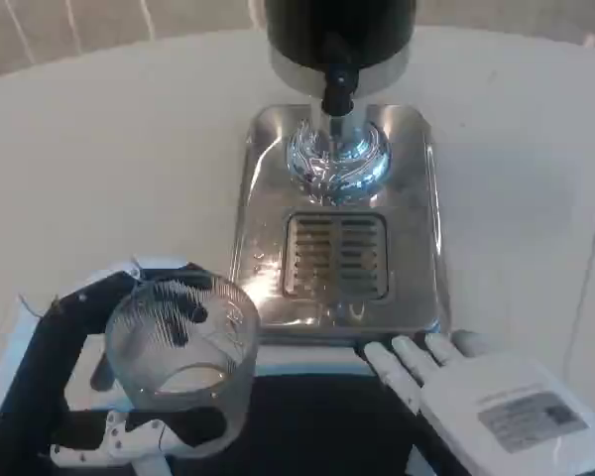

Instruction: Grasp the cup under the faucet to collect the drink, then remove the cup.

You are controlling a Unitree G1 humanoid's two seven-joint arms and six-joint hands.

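A clear ribbed cup (183, 352) is held upright in my left hand (99, 397) at the lower left, left of the dispenser's front edge, with black and white fingers wrapped around it. The black faucet (337, 84) hangs over the chrome base of the drink dispenser (416, 228), with the slotted drip grate (335, 256) in front of it. My right hand (476, 392) hovers at the lower right, fingers spread and pointing toward the dispenser's front edge, holding nothing.
The steel dispenser base stands on the white round table (109, 159). A dark gap at the table's near edge shows between my hands at the bottom. Open tabletop lies to the left and right of the dispenser.
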